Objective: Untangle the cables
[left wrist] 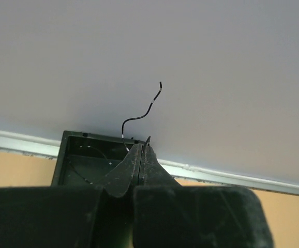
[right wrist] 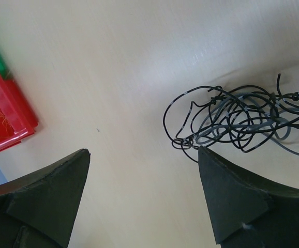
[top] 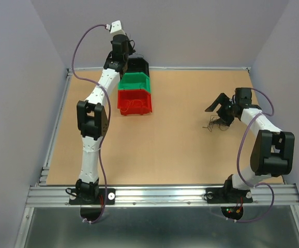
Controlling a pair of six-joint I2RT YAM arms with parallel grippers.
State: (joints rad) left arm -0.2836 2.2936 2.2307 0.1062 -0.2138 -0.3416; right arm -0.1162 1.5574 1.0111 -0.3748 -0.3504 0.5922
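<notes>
You have three small bins in a row on the table [top: 165, 150], left of centre, running from the far edge toward the middle: a black bin [top: 139, 66] at the far edge, a green bin [top: 135, 81] touching it, then a red bin [top: 139, 109] nearest you. The red bin holds a loose tuft of orange-red wires [top: 133, 105], which your right wrist view also shows. In your left wrist view a few thin dark strands lie inside the black bin. What the green bin holds, you cannot tell. Your left fingers [left wrist: 140, 155] are raised above the black bin and clenched flat together on a single black wire [left wrist: 139, 114] with pale flecks, which curls up out of the tips against the back wall [left wrist: 201, 62]. The remaining cables [right wrist: 237, 121] lie as a tangled clump of black and grey strands on the bare table near its right edge, about halfway between near and far edges, well apart from the bins. Your right fingers [right wrist: 56, 191] are spread wide and released, grasping nothing, with the clump just beyond one tip.
</notes>
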